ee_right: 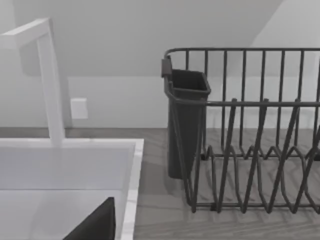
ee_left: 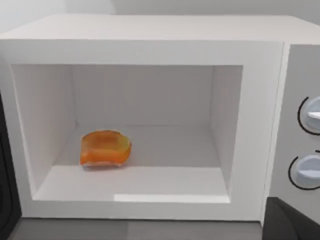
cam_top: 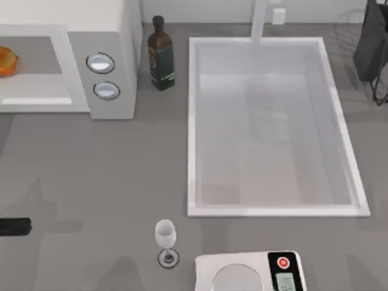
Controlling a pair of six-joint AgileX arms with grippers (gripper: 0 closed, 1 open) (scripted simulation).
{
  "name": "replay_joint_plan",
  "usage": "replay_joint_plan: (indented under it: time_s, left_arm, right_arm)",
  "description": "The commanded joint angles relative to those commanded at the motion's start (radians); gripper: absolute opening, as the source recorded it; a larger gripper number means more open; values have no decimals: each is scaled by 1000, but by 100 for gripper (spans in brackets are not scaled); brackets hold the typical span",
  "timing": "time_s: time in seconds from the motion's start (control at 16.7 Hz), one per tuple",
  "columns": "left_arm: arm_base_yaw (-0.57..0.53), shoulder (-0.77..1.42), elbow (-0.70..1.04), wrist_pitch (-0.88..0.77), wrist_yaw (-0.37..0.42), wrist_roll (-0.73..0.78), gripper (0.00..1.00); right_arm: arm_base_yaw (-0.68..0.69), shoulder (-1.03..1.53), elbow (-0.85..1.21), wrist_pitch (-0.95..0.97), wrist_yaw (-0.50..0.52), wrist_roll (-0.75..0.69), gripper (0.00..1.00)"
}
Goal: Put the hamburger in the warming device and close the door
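Observation:
The hamburger, an orange-tan lump, lies on the floor of the warming device's white cavity, toward its left side; in the top view the hamburger shows at the far left edge. The warming device is a white microwave at the back left with two round knobs. Its cavity front stands open, and the open door shows as a dark panel at the left edge of the left wrist view. My left arm reaches in at the left edge, in front of the microwave; a dark part of my left gripper shows, apart from the hamburger. My right gripper is parked out of the top view.
A dark bottle stands just right of the microwave. A white sink with a faucet takes up the middle. A wine glass and a white scale sit at the front. A black dish rack stands at the back right.

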Motion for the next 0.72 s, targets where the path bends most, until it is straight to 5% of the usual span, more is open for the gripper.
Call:
replay_joint_plan:
  time_s: [0.48,0.72]
  left_arm:
    - [53,16,-2,18,54,1,0]
    - [144,88,-21,107,145,1,0]
  right_arm:
    - [0,0,0,0,0,0,100]
    - [0,0,0,0,0,0,100]
